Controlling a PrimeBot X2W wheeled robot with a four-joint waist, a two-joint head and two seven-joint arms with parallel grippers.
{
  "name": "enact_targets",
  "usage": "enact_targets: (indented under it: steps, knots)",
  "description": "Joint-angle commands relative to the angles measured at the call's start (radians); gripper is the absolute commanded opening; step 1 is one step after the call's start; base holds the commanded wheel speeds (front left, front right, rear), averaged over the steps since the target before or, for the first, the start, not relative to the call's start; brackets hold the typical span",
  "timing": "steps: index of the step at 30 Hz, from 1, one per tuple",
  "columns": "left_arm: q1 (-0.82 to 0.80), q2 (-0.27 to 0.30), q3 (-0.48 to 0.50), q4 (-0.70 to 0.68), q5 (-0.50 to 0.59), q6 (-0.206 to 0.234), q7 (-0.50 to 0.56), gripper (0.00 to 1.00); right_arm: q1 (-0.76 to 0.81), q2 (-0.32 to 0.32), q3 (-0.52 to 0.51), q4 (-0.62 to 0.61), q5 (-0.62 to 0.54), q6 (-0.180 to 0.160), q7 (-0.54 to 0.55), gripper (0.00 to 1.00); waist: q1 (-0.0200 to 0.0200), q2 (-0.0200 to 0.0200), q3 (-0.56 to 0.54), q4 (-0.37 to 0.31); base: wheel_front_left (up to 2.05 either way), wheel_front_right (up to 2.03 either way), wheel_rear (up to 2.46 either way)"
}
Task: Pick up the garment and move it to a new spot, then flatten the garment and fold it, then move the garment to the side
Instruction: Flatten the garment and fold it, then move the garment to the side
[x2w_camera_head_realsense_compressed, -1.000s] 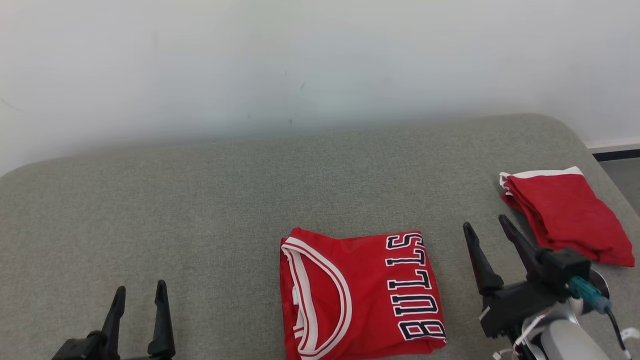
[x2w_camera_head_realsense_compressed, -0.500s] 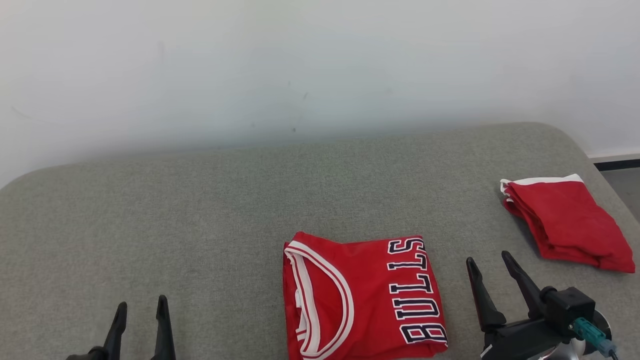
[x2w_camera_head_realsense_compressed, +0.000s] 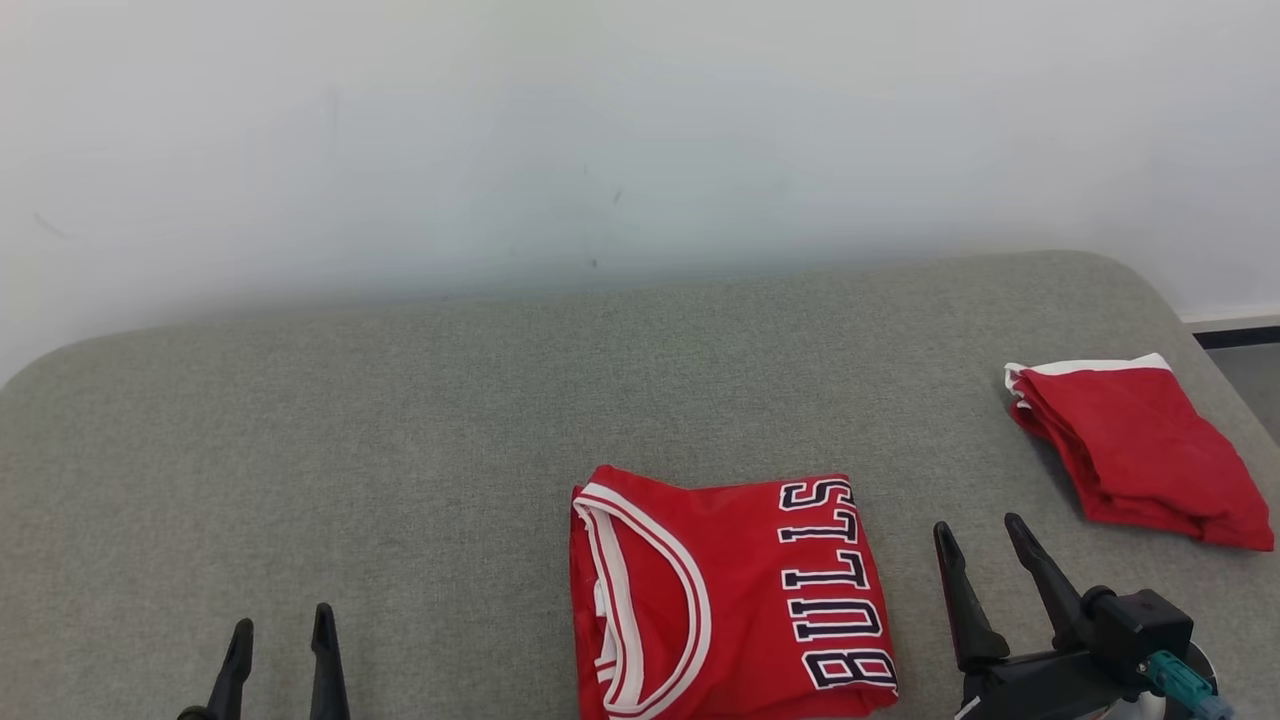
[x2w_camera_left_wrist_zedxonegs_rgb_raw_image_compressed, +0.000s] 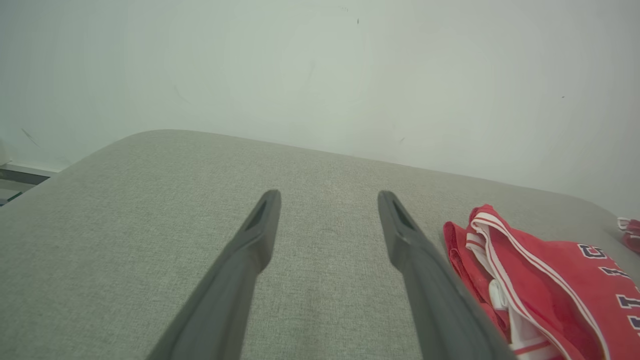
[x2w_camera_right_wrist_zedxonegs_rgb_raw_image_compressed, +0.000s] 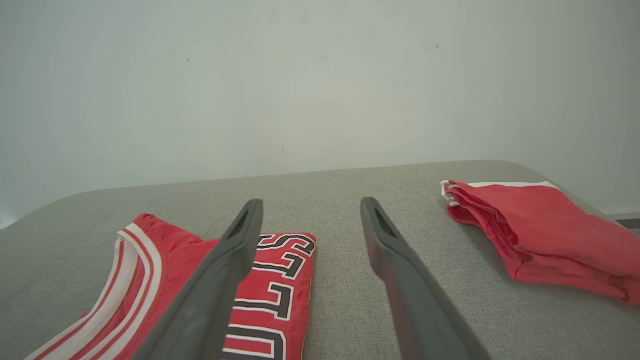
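Garment: red jersey (x2w_camera_head_realsense_compressed: 730, 600), folded into a rough rectangle, flat on the grey cushion (x2w_camera_head_realsense_compressed: 400, 420). White-trimmed neck opening at its left side; dark "BULLS" lettering runs sideways along its right side. It sits at the near edge of the cushion, a little right of centre, and the bottom of the head view cuts off its near side.

Second item: folded red garment (x2w_camera_head_realsense_compressed: 1135, 445) with a white band on its far side. It lies by the right edge of the cushion, well apart from the jersey.

Left gripper (x2w_camera_head_realsense_compressed: 281, 620): near the near edge, left of centre, fingers spread with nothing between them. Bare cushion fabric lies under and ahead of it. The jersey is off to its right, apart from it.

Right gripper (x2w_camera_head_realsense_compressed: 976, 525): near the near edge, between the jersey and the second garment, closer to the jersey. Fingers spread, holding nothing. In the right wrist view one finger crosses in front of the lettering; whether it touches the cloth I cannot tell.

Plain white wall (x2w_camera_head_realsense_compressed: 640, 130) behind the far edge of the cushion.
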Motion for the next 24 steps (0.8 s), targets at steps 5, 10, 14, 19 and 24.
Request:
enact_targets:
  steps: [5,10,14,19,24]
  knots:
    - [0.011,0.0,0.006,-0.007,0.002,0.004,-0.002,1.0,0.012,0.008,-0.005,0.002,-0.001,0.0,-0.005,1.0,0.0001,0.0,-0.001,-0.004,0.0,0.0,0.0]
    - [0.012,0.0,0.007,-0.007,0.002,0.003,-0.002,1.0,0.012,0.01,0.0,0.012,0.009,0.0,-0.005,1.0,0.0001,0.0,-0.001,-0.006,0.0,0.0,0.0]
    - [0.011,0.0,0.004,-0.006,-0.002,0.003,-0.002,1.0,0.004,0.01,0.003,0.021,0.014,0.0,0.005,1.0,0.0001,0.0,0.0,-0.003,0.0,0.0,0.0]
    - [0.015,0.0,0.002,-0.007,-0.004,0.005,-0.002,1.0,-0.036,-0.002,0.011,0.049,0.035,0.0,0.041,1.0,0.0001,0.0,0.0,-0.001,0.0,0.0,0.0]
    - [0.001,0.001,-0.008,-0.013,0.003,0.004,-0.002,1.0,-0.115,-0.009,0.023,0.123,0.063,0.0,0.125,1.0,0.0001,0.0,0.015,0.017,0.0,0.0,0.0]
